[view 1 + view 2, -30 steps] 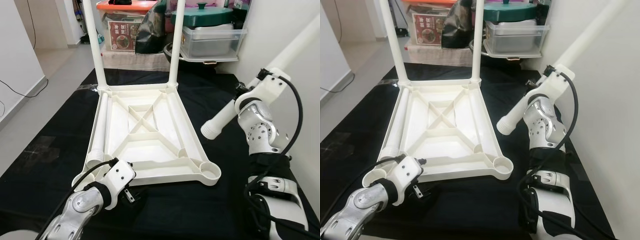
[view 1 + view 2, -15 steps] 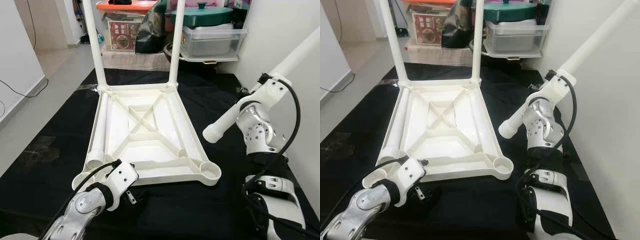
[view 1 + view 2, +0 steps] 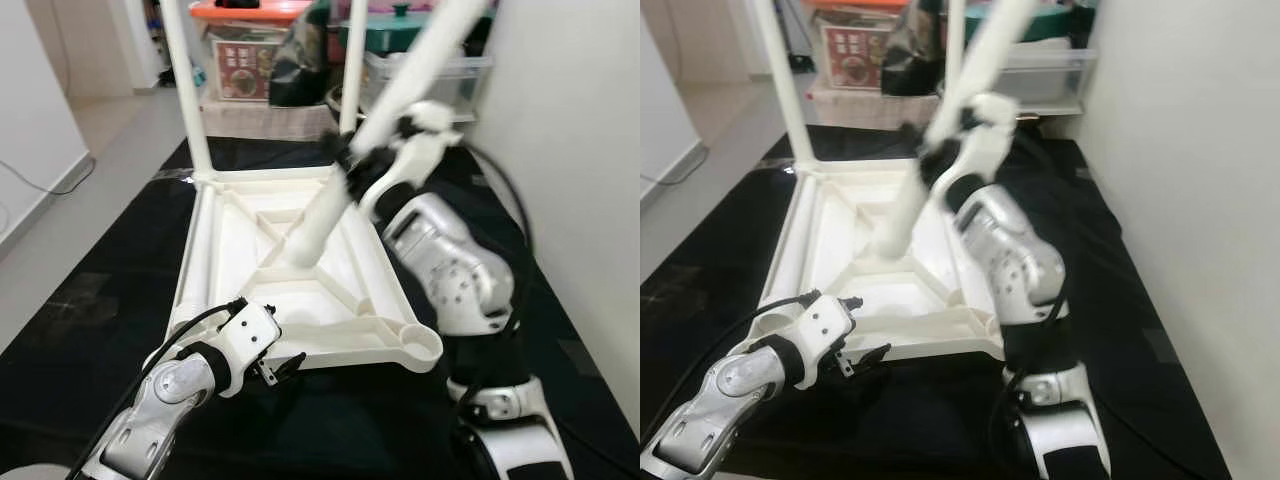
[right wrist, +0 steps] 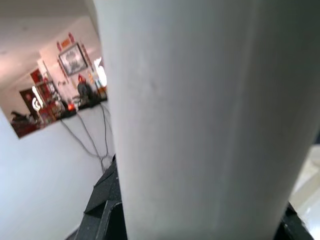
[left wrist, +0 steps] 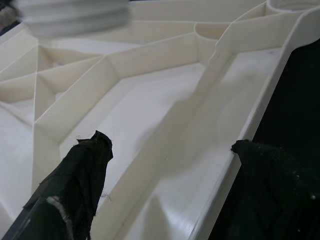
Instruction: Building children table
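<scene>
The white plastic table top (image 3: 290, 280) lies upside down on a black mat (image 3: 90, 300), its ribbed underside facing up, with two legs (image 3: 180, 90) already standing upright in the far corner sockets and another leg (image 3: 197, 262) lying loose along its left inner edge. The right gripper (image 3: 352, 165), blurred in the head views, is clamped around a fourth white leg (image 3: 380, 110) and holds it slanted over the middle of the table top, the lower end just above the crossed ribs and the upper end running out of view at the top; in the right wrist view the leg (image 4: 200, 120) sits tight between the black fingers (image 4: 107, 200). The left gripper (image 3: 280, 365) is at the table top's near rim, its two fingers (image 5: 82, 170) spread well apart with one over the ribbed inside and the other outside over the mat, gripping nothing. The near right corner socket (image 3: 420, 343) stands open. Storage boxes (image 3: 245, 45) and a lidded pot line the wall beyond the mat.
</scene>
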